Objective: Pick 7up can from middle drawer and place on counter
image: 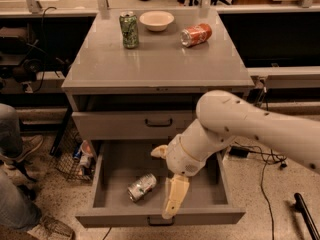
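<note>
The 7up can [141,186], pale silver with green print, lies on its side in the open middle drawer [105,215], left of centre. My gripper [173,200] hangs over the drawer just right of the can, its pale finger pointing down toward the drawer's front wall, not touching the can. The white arm reaches in from the right. The counter [160,59] is the grey cabinet top above.
On the counter stand a dark green can [129,29], a white bowl [156,20] and an orange-red can [196,34] on its side. A shut drawer [159,122] sits above the open one. A person's legs [15,184] are at the left; cables [260,159] lie at the right.
</note>
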Action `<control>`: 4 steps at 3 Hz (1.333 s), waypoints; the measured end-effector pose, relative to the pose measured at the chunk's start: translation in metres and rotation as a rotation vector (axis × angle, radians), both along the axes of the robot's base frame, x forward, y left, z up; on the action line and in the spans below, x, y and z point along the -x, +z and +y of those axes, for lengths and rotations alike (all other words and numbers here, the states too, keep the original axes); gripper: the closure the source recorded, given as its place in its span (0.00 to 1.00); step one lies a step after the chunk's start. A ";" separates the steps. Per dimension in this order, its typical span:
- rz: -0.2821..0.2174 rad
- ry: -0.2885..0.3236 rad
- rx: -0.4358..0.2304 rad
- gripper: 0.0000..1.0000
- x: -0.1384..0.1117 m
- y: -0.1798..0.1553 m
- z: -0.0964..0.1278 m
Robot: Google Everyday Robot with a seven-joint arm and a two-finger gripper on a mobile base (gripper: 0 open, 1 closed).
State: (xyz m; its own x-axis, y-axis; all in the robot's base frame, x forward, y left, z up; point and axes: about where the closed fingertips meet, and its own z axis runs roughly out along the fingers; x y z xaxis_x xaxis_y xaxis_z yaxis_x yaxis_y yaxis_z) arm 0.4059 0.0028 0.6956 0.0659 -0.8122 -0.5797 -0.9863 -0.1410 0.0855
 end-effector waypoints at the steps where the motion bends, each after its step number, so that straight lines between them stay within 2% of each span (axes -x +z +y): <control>1: -0.066 0.022 -0.028 0.00 -0.027 -0.049 0.014; 2: -0.114 0.010 -0.052 0.00 -0.055 -0.106 0.031; 4: -0.119 -0.001 -0.035 0.00 -0.057 -0.117 0.032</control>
